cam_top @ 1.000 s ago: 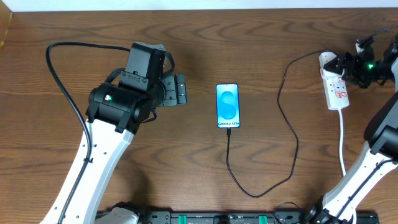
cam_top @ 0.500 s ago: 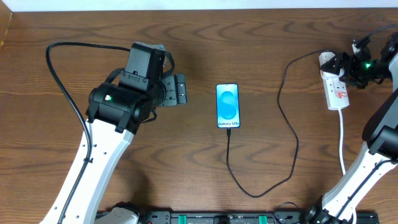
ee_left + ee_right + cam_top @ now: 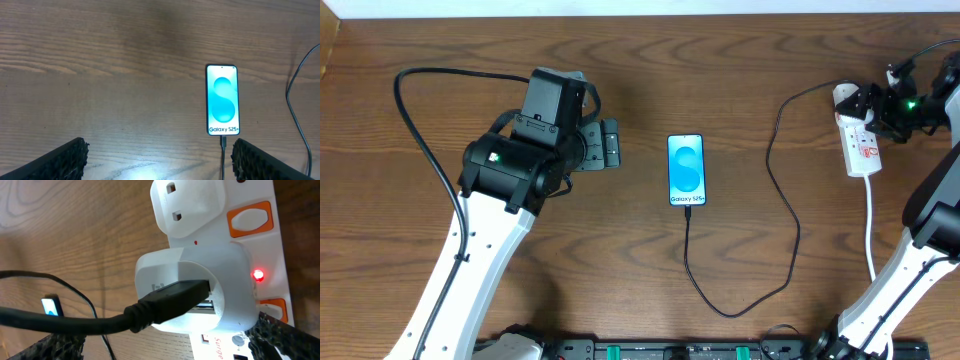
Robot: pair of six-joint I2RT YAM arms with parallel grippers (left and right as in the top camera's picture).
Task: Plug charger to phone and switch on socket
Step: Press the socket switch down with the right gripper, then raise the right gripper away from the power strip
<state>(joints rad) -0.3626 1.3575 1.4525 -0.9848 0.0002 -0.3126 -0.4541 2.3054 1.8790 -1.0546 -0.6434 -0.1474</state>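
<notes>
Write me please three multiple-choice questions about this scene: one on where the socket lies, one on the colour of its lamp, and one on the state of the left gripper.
1. In the overhead view, where on the table does the socket lie?
A. in the middle
B. at the far right
C. under the left arm

2. What colour is the lit lamp on the socket?
A. green
B. blue
C. red

3. How is the left gripper?
A. open, holding nothing
B. shut on the phone
C. shut on the charger

Answers:
1 B, as the white strip lies by the right edge.
2 C, as the right wrist view shows a small red glow on the strip.
3 A, as its jaws stand wide apart over bare wood.
</notes>
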